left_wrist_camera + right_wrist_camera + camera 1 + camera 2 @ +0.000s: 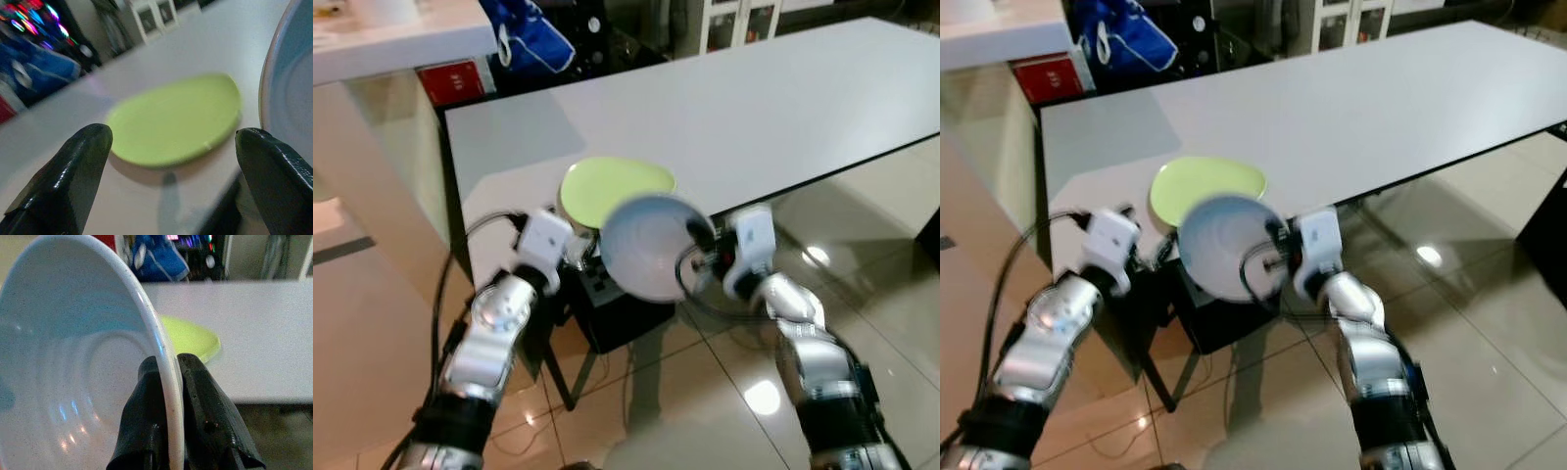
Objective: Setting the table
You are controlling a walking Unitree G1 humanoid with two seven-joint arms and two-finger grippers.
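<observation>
**Desk:** What goes in the count?

**Photographer:** Two pieces of crockery. One pale blue bowl (648,247) and one lime-green plate (615,189). The plate lies flat near the front corner of the long white bench (754,108). The bowl is off the bench, held tilted on edge in front of that corner, its hollow facing the camera and partly covering the plate's near rim.

**Desk:** Who holds the bowl?

**Photographer:** The right gripper (168,382). Its jaws are pinched on the bowl's rim, one black finger inside, one outside. The left gripper (173,142) sits just beside the bowl at the bench edge, jaws spread wide and holding nothing, with the green plate seen between its fingers.

**Desk:** Anything else countable?

**Photographer:** Two silver arms. One blue bag (530,37) behind the far left end of the bench, one red box (451,81) next to it, one black stool or stand (617,313) under the bench corner, and glossy beige floor tiles (862,235) beneath.

**Desk:** Any brand or lettering?

**Photographer:** The red box has a pale patch, too small to read. The crockery is plain.
</observation>
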